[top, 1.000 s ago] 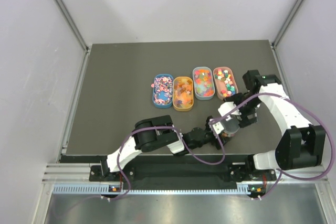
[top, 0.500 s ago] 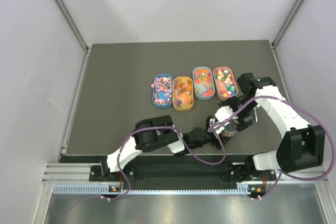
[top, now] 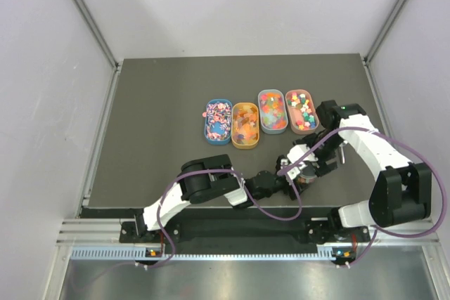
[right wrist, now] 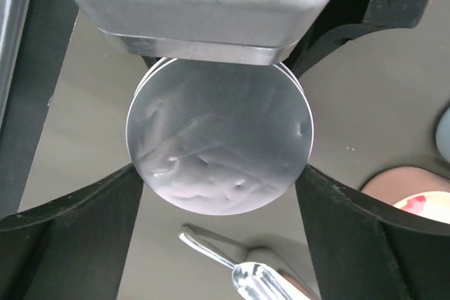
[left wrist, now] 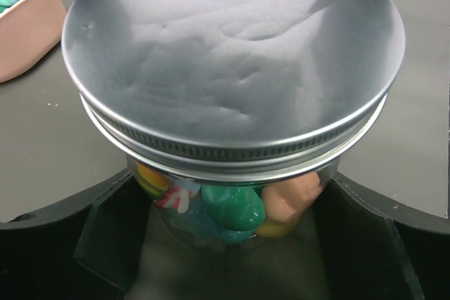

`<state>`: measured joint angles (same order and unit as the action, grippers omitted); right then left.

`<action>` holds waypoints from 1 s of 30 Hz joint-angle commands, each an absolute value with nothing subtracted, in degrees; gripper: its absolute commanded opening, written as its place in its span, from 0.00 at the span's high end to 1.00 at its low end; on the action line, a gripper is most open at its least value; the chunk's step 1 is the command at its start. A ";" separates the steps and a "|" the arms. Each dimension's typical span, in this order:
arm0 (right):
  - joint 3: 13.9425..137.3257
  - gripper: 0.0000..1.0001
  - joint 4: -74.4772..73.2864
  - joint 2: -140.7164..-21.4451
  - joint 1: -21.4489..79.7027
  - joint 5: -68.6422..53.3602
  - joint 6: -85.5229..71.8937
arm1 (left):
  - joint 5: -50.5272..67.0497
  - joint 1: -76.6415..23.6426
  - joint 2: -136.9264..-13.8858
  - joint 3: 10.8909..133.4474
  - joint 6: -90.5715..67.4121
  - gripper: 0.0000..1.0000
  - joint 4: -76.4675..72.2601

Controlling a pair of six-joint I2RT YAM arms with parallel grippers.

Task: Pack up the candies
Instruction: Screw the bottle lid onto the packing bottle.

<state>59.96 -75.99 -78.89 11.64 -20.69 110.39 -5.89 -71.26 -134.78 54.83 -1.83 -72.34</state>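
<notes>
At four o'clock on the table (top: 155, 138) my right gripper (right wrist: 219, 172) is about to pinch the lid (right wrist: 211, 124) of the jar (left wrist: 299, 198) my left gripper (left wrist: 232, 244) clasps, so the candies (left wrist: 232, 205) look nearly sealed.

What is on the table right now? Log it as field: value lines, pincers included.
jar: clear glass, holds mixed candies, metal lid on top
left pincer: closed around the jar's glass body
right pincer: straddles the lid from above; contact unclear
trays: four ovals in a row, all holding candies
scoop: silver, lying on the table
</notes>
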 commanded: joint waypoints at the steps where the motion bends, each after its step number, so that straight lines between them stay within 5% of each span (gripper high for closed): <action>1: 60.29 0.14 -84.29 -79.54 12.30 -22.06 109.87 | -7.38 -70.75 -147.57 48.69 -9.05 1.00 -24.96; 12: 60.47 0.36 -83.50 -79.63 12.39 -22.33 105.40 | -8.35 -71.28 -147.57 48.69 -9.14 1.00 -24.61; 30: 54.23 0.41 -74.37 -80.42 13.27 -20.48 78.69 | -8.96 -71.28 -146.78 48.96 -9.14 1.00 -24.52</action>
